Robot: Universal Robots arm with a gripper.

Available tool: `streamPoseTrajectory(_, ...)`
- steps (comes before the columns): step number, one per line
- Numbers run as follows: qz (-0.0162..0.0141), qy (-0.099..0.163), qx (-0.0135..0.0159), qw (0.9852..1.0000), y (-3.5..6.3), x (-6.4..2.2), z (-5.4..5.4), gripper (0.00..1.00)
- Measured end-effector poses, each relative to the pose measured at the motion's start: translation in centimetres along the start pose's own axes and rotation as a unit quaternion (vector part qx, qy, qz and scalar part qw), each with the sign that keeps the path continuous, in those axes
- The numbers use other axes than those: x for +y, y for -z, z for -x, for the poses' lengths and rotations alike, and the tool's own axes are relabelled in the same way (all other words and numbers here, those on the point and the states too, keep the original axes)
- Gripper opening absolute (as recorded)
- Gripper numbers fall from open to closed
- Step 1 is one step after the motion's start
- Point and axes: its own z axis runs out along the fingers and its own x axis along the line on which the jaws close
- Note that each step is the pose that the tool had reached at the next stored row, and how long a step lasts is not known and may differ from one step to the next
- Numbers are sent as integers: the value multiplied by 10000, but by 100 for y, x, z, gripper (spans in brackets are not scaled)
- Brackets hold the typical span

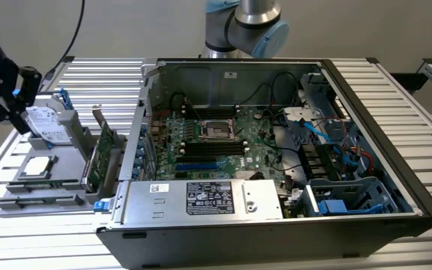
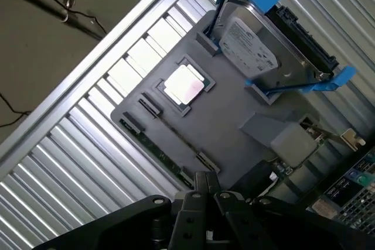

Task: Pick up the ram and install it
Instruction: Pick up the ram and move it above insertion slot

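The ram is a thin green stick standing on edge in a slot along the rim of the grey parts tray. My gripper hovers above that rim, close to one end of the stick, fingers shut with nothing between them. In the exterior view the gripper hangs over the tray at the exterior view's left, beside the open computer case. The motherboard's black memory slots lie in the middle of the case.
The tray also holds a hard drive in a blue bracket, a processor and an upright green expansion card. Cables and drive bays fill the case's right side. The arm's base stands behind the case.
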Motion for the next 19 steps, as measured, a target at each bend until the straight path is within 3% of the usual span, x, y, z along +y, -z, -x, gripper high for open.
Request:
streamPoseTrajectory(5, -1, 455, 2, 9990, -22, 0, 0, 11)
streamPoseTrajectory(10, -2, 909, 5, 9959, -40, 0, 0, 11)
streamPoseTrajectory(15, -3, 1360, 8, 9907, -54, 0, 0, 11)
streamPoseTrajectory(19, -4, 1719, 10, 9851, -60, -1, 0, 11)
